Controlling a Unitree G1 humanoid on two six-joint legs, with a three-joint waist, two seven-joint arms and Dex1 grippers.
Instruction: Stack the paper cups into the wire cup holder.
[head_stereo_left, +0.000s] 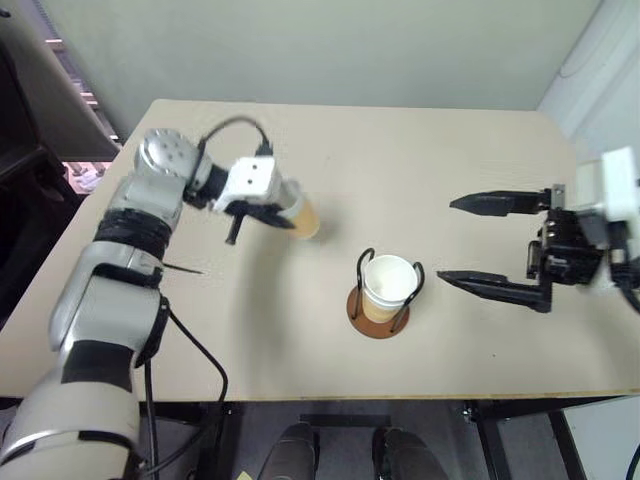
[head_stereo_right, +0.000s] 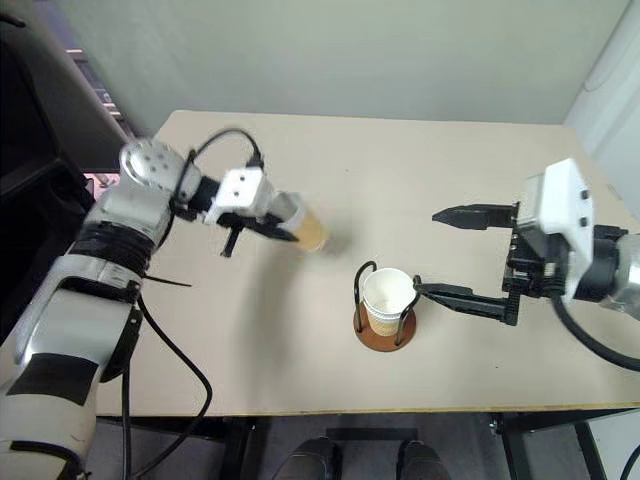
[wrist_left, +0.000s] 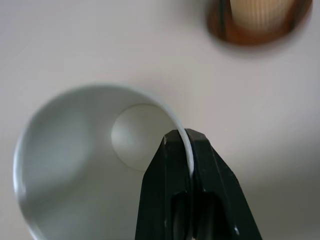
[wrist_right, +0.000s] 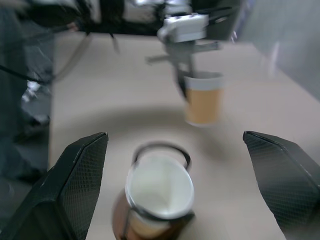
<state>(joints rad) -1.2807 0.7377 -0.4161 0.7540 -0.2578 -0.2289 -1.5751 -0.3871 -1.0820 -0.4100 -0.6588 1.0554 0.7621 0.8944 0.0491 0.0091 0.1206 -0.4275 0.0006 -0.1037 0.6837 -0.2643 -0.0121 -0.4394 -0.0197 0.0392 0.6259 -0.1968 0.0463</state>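
Left tool (wrist_left: 189, 145) pinches cup (head_stereo_left: 300, 214) beside holder (head_stereo_left: 378, 310).

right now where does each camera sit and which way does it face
Head stereo pair: looks down on the table, both arms in sight.
Left wrist: looks along the left gripper, pinching the rim of a paper cup.
Right wrist: looks between the open right gripper fingers.
All views share the wire cup holder.
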